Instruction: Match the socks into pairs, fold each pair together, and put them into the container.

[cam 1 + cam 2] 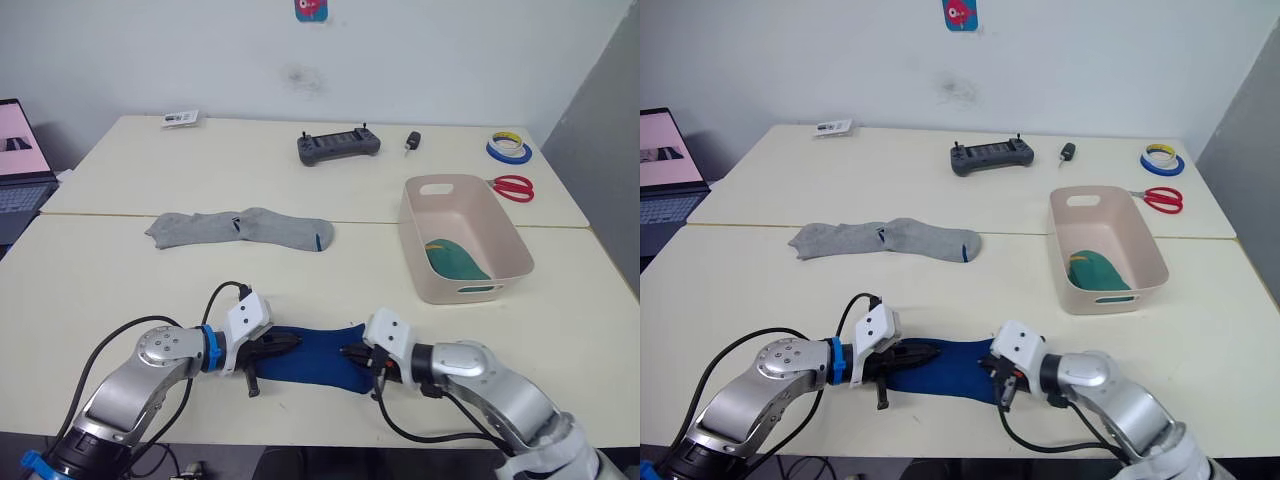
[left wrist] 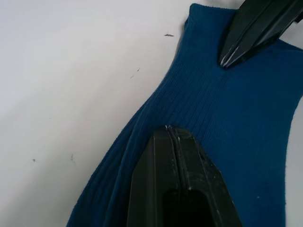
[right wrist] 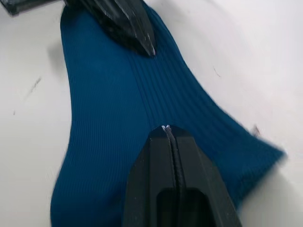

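Left eye view: near the bottom centre, the blue socks (image 1: 315, 362) lie flat on the pale table (image 1: 300, 270). The left gripper (image 1: 293, 342) points in from the lower left and the right gripper (image 1: 348, 352) from the lower right, their tips facing each other over the blue fabric, near but apart. Above them, left of centre, the grey socks (image 1: 240, 230) lie stretched out in a line. At centre right stands the container (image 1: 462, 238), with a green wad (image 1: 452, 258) inside on its floor. Along the top of the frame sit a dark controller (image 1: 338, 146), rolls of tape (image 1: 508, 147) and red scissors (image 1: 513, 187); a laptop (image 1: 20, 160) shows at the upper left edge.

Right eye view: the same layout.

Left wrist view: this gripper's two black fingers (image 2: 177, 189) rise from the bottom centre, pressed together tip to tip on the ribbed blue fabric — whether cloth is pinched between them I cannot tell. The other gripper's tip enters at the upper right.

Right wrist view: the fingers (image 3: 175, 182) are likewise closed together at bottom centre, resting on the blue sock; the other gripper's tip comes in from the top, left of centre.
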`<state>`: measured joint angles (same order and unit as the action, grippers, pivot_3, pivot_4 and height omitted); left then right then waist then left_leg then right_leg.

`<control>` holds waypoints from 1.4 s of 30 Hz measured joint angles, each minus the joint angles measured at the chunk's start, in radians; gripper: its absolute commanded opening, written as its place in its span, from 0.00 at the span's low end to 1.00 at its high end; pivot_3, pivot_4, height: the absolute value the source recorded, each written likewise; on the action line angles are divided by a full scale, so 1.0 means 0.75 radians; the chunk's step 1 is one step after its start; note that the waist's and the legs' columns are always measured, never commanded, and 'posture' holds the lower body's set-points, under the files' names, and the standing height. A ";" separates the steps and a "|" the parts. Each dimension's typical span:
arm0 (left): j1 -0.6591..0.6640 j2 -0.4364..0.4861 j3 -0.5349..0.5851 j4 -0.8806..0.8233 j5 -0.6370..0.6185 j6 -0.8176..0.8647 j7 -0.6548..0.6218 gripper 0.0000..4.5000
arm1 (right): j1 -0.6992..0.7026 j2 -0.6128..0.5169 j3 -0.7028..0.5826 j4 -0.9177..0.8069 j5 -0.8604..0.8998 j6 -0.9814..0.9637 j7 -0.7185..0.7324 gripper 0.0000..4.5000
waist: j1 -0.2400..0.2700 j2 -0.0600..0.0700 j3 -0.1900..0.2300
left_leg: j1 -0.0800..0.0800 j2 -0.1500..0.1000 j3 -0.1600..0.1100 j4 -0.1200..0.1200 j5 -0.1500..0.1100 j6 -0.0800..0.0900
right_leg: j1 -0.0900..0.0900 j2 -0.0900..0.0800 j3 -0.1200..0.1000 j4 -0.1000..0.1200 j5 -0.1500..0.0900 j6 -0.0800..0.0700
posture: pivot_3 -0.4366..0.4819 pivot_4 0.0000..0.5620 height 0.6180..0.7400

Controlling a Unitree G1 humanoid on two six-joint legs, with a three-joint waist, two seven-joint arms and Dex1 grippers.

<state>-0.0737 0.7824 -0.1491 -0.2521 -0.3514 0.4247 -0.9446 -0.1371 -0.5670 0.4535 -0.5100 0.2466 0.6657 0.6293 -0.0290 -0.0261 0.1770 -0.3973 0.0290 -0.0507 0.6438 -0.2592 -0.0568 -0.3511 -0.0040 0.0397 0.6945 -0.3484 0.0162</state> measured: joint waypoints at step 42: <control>0.056 0.061 0.105 0.070 0.059 -0.182 -0.150 0.00 | 0.314 -0.188 -0.371 -0.333 0.178 0.007 0.167 0.20 | 0.000 0.001 -0.001 | -0.001 0.000 -0.001 0.001 0.000 0.000 | -0.001 0.001 0.000 0.002 0.000 0.000 | 0.48 0.27 1.00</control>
<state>-0.0320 0.8283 -0.0706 -0.1999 -0.3074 0.2885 -1.0573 0.0986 -0.7082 0.1752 -0.7597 0.3804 0.6713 0.7544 -0.0290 -0.0250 0.1765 -0.3979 0.0294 -0.0511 0.6444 -0.2592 -0.0566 -0.3517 -0.0031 0.0397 0.6962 -0.3485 0.0161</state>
